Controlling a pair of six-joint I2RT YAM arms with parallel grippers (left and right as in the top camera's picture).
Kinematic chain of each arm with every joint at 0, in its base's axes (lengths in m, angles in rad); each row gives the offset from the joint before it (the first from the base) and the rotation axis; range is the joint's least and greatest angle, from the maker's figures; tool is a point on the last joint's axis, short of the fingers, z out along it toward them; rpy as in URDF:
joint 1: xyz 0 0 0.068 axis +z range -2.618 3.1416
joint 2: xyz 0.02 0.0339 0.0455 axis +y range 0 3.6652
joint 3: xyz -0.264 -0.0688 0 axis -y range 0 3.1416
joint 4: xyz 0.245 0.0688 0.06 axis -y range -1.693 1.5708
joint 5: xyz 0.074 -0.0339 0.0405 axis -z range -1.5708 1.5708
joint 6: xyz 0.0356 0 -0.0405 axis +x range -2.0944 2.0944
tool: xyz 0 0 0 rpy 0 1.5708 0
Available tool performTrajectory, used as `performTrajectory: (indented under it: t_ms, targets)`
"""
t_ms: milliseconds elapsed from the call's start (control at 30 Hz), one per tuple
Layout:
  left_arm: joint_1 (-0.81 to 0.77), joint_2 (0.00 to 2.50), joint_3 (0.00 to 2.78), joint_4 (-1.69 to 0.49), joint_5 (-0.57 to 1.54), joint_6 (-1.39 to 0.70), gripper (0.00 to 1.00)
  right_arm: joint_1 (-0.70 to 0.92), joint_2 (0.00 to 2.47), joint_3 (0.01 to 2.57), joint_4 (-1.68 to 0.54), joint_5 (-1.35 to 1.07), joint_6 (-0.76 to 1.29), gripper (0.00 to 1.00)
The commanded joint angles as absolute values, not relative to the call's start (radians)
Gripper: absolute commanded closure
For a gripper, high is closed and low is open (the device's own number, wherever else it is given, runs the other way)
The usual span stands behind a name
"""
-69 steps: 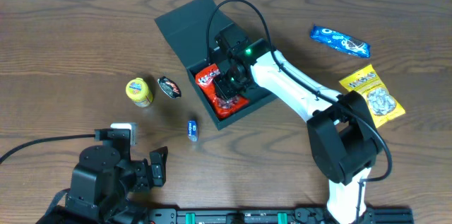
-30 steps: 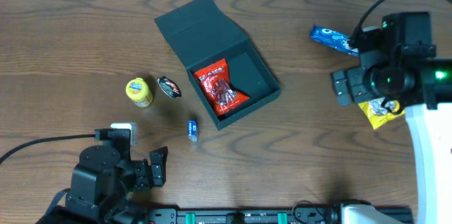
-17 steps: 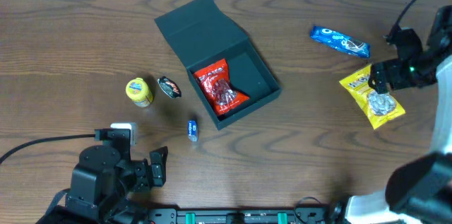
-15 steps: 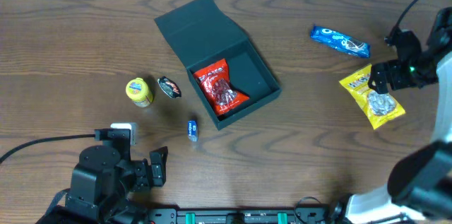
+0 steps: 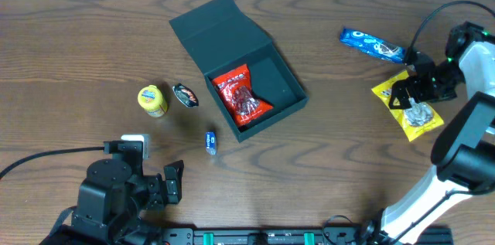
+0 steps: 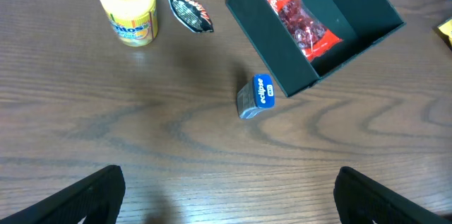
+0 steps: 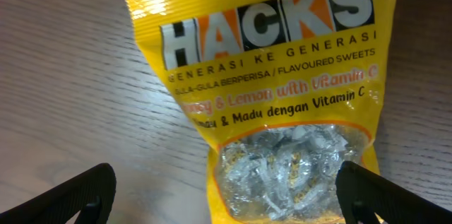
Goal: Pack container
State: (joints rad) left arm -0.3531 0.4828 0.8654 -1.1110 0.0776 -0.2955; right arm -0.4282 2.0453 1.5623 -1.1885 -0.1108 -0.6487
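The container [image 5: 280,83] is a dark teal box standing open mid-table, its lid [image 5: 220,32] folded back to the upper left. A red snack packet [image 5: 242,96] lies inside it. My right gripper [image 5: 407,93] hovers open just above a yellow Hacks sweets packet [image 5: 423,118] at the far right. In the right wrist view the packet [image 7: 268,75] fills the frame between the spread fingers [image 7: 78,196], untouched. My left gripper [image 5: 174,183] stands open and empty near the front edge. Its wrist view shows the container [image 6: 353,5] and red packet [image 6: 300,22] ahead.
A blue Oreo packet [image 5: 371,44] lies at the back right. Left of the container sit a yellow Mentos tub [image 5: 152,100] and a small dark wrapper [image 5: 185,95]. A blue Eclipse pack [image 5: 209,141] lies in front, also in the left wrist view [image 6: 258,97].
My right gripper left the container, where the red packet now lies free, swung to the far right and came down over the yellow packet. The left arm has not moved.
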Motion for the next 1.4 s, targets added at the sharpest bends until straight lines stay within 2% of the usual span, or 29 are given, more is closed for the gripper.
performTrajectory:
  t_ms: [0, 300, 1367]
  targets:
    - [-0.347, 0.484, 0.871, -1.110, 0.067, -0.300, 0.05, -0.456, 2.056, 1.569, -1.179, -0.089, -0.670, 0.01]
    - [-0.347, 0.484, 0.870, -1.106, 0.044, -0.303, 0.05, -0.516, 2.058, 1.556, -1.162, -0.140, -0.667, 0.01]
    - [-0.347, 0.484, 0.844, -1.084, 0.044, -0.311, 0.05, -0.496, 2.062, 1.484, -1.091, -0.078, -0.535, 0.05]
